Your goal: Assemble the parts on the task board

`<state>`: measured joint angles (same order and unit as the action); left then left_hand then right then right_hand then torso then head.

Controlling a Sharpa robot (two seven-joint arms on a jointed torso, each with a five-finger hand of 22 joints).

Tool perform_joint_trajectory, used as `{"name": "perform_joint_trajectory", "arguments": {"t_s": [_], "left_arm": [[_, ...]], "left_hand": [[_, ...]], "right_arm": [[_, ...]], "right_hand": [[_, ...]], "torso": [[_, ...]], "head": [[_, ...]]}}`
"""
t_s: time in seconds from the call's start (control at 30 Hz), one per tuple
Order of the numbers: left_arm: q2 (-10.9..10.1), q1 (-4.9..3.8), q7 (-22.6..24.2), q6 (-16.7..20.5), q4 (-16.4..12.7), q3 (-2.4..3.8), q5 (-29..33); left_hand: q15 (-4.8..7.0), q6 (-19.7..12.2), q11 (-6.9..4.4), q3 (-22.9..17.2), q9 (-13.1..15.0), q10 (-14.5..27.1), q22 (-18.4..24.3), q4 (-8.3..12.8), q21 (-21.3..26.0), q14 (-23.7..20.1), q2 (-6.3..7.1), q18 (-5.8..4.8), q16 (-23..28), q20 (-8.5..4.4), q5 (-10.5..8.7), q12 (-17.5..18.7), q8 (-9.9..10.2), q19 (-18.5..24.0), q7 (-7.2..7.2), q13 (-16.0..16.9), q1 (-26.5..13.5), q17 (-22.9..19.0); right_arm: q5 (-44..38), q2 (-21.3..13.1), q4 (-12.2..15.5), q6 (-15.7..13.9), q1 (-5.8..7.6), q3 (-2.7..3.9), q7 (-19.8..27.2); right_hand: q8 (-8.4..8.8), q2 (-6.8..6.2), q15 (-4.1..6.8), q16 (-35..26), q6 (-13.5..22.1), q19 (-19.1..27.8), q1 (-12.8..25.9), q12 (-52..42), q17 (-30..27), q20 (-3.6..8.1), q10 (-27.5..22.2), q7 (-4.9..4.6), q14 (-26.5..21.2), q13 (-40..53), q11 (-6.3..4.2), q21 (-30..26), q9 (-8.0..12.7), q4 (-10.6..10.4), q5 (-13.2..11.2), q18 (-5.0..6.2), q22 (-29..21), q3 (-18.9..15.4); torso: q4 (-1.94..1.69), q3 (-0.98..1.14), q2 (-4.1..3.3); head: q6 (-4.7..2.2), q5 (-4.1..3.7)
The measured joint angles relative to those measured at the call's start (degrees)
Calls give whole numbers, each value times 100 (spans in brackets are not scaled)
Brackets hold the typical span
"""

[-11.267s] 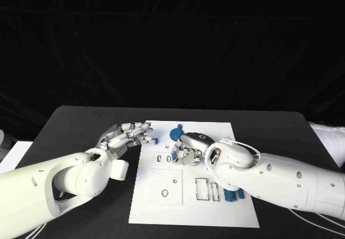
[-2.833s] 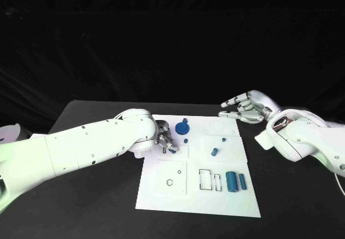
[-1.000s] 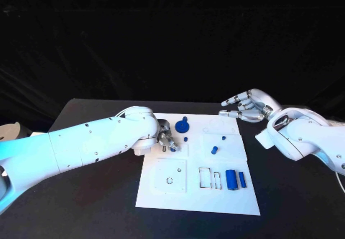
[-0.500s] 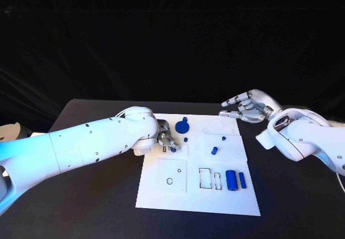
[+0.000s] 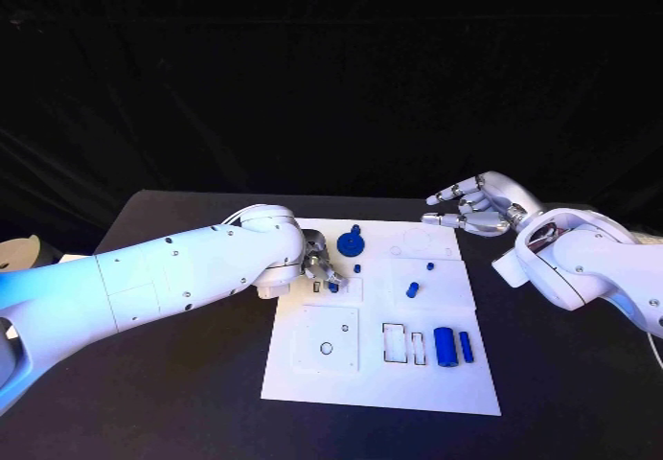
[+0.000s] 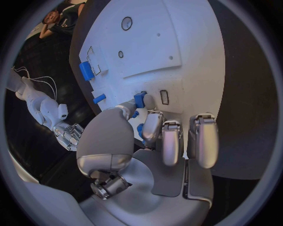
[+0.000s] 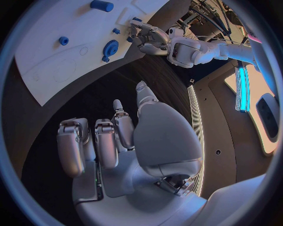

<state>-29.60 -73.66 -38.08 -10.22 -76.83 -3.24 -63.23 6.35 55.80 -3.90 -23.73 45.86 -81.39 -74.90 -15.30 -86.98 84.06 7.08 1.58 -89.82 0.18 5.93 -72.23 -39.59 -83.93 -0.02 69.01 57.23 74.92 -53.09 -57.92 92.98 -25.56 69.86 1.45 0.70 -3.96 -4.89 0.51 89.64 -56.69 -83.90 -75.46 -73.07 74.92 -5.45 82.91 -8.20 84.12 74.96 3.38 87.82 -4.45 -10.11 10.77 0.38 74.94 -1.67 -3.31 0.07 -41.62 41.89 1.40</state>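
Head view. My left hand (image 5: 319, 268) rests over the left edge of the white board (image 5: 380, 383), its fingers closed round a small blue piece (image 5: 333, 285) held above the board's surface. A blue gear (image 5: 351, 245) stands just beyond that hand, near the far edge. A blue peg (image 5: 412, 288) lies near the middle of the board, with a smaller blue stud (image 5: 430, 265) beyond it. At the near right lie a large blue cylinder (image 5: 444, 346) and, touching or just beside it on its right, a thin blue bar (image 5: 466, 347). My right hand (image 5: 477, 209) hangs above the table past the board's far right corner, holding nothing, fingers loosely curled and apart.

Left wrist view. My left hand (image 6: 154, 141) pinches the small blue piece (image 6: 139, 99) between thumb and fingertip, close to a small rectangular slot (image 6: 164, 97) in the board (image 6: 177, 42). The large blue cylinder (image 6: 86, 70) and the peg (image 6: 99, 99) lie further along.

Right wrist view. My right hand (image 7: 127, 141) is empty, fingers bent and apart, above the dark table (image 7: 88, 99). The board (image 7: 41, 61) carries the gear (image 7: 110, 48) and the cylinder (image 7: 101, 5); my left hand (image 7: 147, 35) is at its edge.
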Motion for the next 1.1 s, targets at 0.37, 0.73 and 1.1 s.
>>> {"name": "perform_joint_trajectory", "arguments": {"t_s": [0.37, 0.73, 1.1], "left_arm": [[2, 2, 15, -35, 25, 9, 8], [8, -1, 13, -64, 34, 11, 4], [18, -2, 14, -88, 54, 14, 6]], "left_hand": [[0, 19, -21, 114, 6, -21, -4, -2, -22, 0, -28, 0, 0, -21, 0, -32, -2, -21, -21, 35, -72, 0], [0, 40, -2, 288, 12, -43, -4, 16, -22, 0, -105, 1, 0, -41, 0, -66, -12, 0, -42, 54, 6, -1], [20, 41, -20, 677, 12, -61, -3, -103, -22, -21, -103, 0, 0, -41, -1, -66, -33, 0, -43, 53, -107, -1]], "right_arm": [[0, -7, 3, 5, 0, 0, -2], [0, -5, 3, 15, 0, 0, -3], [0, -6, 4, 23, 0, 0, -4]], "right_hand": [[0, 22, 0, 0, 0, 0, 22, 0, -1, 0, 0, 0, 0, 0, 0, 0, 0, -1, 0, 0, -1, -30], [0, 22, 0, 0, 0, 0, 22, -1, -1, 0, 0, 0, 0, 0, 0, 0, 1, -1, 22, 0, -2, -30], [0, 22, 0, 0, 0, 0, 22, 22, -2, 0, 0, 0, 0, 0, 0, 1, 1, -20, 22, 0, -3, -48]], "torso": [[0, -1, 1], [0, -1, -1], [0, -1, 0]], "head": [[6, 7], [10, 7], [9, 4]]}}
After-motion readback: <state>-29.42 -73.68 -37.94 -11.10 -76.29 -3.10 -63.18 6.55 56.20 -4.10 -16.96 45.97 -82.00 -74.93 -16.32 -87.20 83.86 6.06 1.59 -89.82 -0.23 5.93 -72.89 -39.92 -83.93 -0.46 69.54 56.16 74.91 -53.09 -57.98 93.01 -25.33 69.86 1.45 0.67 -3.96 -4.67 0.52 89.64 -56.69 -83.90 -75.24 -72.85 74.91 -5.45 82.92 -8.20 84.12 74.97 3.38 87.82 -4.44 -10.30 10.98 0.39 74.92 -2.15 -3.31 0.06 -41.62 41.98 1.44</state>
